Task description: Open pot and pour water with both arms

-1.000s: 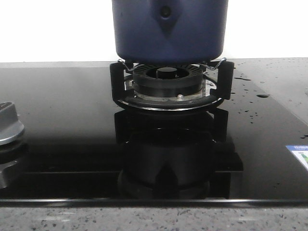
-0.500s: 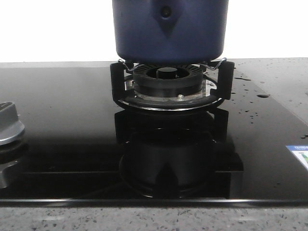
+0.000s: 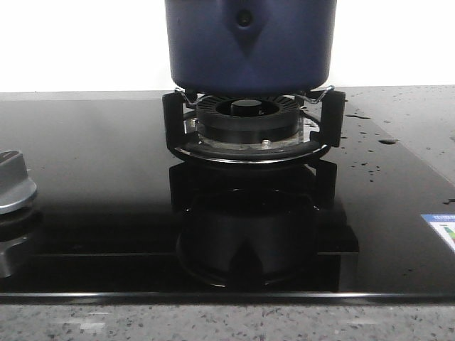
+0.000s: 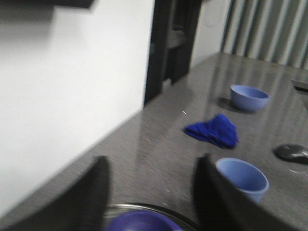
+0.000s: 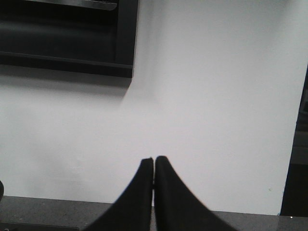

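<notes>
The dark navy pot (image 3: 250, 44) stands on the black burner grate (image 3: 249, 124) at the back middle of the glass hob, its pointed handle mount with a rivet facing me. Its top is cut off by the frame. No arm shows in the front view. In the blurred left wrist view my left gripper (image 4: 153, 161) is open, its fingers either side of a glass-rimmed lid with a blue knob (image 4: 139, 222) just below them. My right gripper (image 5: 154, 159) is shut on nothing, pointing at a white wall.
A silver control knob (image 3: 13, 186) sits at the hob's left edge; water drops (image 3: 387, 141) and a sticker (image 3: 441, 231) lie at the right. The left wrist view shows a blue bowl (image 4: 249, 96), a blue cloth (image 4: 214, 130) and a light blue cup (image 4: 242, 178) on the grey counter.
</notes>
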Controlling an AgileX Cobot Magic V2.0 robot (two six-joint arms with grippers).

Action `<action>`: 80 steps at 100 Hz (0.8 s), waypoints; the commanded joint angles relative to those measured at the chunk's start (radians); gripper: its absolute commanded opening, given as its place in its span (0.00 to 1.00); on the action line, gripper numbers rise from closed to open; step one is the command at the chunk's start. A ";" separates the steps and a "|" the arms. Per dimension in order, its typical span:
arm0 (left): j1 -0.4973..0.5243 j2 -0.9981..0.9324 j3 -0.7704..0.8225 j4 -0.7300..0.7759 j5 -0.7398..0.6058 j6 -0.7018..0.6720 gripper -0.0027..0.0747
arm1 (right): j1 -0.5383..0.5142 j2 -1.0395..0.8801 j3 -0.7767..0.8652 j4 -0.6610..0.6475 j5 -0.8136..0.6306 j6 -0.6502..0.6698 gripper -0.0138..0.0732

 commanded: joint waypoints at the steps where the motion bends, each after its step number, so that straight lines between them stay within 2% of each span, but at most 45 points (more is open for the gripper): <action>1: 0.072 -0.157 -0.020 0.001 0.035 -0.065 0.14 | 0.028 0.002 -0.025 0.015 -0.028 0.002 0.08; 4: 0.102 -0.202 -0.009 0.027 0.035 -0.079 0.09 | 0.046 0.002 -0.021 0.015 -0.032 0.002 0.08; 9: 0.148 -0.268 0.017 0.060 0.032 -0.104 0.07 | 0.074 0.002 -0.010 0.015 -0.042 0.002 0.08; 20: 0.240 -0.433 0.115 0.102 -0.040 -0.188 0.06 | 0.153 0.002 0.032 -0.015 -0.064 0.002 0.08; 27: 0.271 -0.543 0.214 0.128 -0.092 -0.194 0.06 | 0.207 0.002 0.065 -0.019 -0.061 0.002 0.08; 40: 0.267 -0.752 0.444 0.222 -0.182 -0.194 0.06 | 0.294 0.002 0.125 -0.021 -0.046 0.002 0.08; 52: 0.254 -0.968 0.675 0.222 -0.286 -0.194 0.06 | 0.356 0.002 0.159 -0.023 -0.048 0.002 0.08; 64: 0.252 -1.197 0.878 0.222 -0.354 -0.197 0.01 | 0.390 0.002 0.164 -0.023 -0.066 0.002 0.08; 80: 0.252 -1.455 1.050 0.235 -0.452 -0.398 0.01 | 0.394 0.002 0.164 -0.023 -0.072 0.002 0.08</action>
